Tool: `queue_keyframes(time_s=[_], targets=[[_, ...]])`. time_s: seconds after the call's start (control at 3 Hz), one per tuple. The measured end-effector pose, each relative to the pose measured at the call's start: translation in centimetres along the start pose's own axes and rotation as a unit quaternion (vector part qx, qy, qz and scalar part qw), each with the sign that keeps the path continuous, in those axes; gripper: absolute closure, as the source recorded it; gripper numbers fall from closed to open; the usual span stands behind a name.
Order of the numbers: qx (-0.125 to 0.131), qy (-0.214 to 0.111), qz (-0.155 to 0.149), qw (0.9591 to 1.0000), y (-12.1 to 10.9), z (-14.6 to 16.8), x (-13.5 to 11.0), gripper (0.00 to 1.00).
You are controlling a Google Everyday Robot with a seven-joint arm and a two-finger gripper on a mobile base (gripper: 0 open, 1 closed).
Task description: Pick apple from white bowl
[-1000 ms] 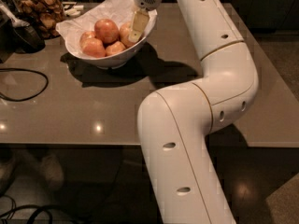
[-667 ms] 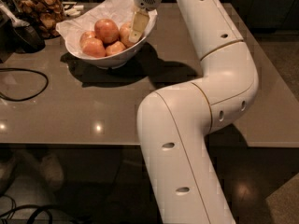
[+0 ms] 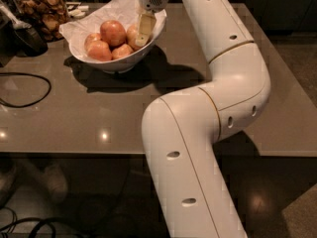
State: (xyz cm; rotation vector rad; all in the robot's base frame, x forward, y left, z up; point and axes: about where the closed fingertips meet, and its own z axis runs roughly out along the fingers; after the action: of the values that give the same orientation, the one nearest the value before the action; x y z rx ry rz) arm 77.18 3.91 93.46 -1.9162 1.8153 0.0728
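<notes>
The white bowl (image 3: 118, 63), lined with crumpled white paper, stands on the grey table at the back left. It holds several apples. A larger, deeper red apple (image 3: 113, 32) lies on top. A red-orange apple (image 3: 131, 33) with a paler blush lies at the bowl's right side. My gripper (image 3: 142, 37) reaches down from above into the bowl's right side. It sits against that red-orange apple and partly hides it. More apples (image 3: 100, 50) lie at the front and left of the bowl.
A clear glass jar of brown snacks (image 3: 42, 11) stands at the back left, behind the bowl. A dark object (image 3: 27, 37) lies beside it. A black cable (image 3: 29, 90) loops on the left of the table (image 3: 89, 118). My white arm (image 3: 233, 83) bends over the table's right half.
</notes>
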Motion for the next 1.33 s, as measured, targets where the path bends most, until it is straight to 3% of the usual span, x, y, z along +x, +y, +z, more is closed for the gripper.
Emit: queue_keyframes(time_s=[1.33], targets=[[-0.001, 0.017, -0.041, 0.9990, -0.07, 0.57, -0.36, 0.30]])
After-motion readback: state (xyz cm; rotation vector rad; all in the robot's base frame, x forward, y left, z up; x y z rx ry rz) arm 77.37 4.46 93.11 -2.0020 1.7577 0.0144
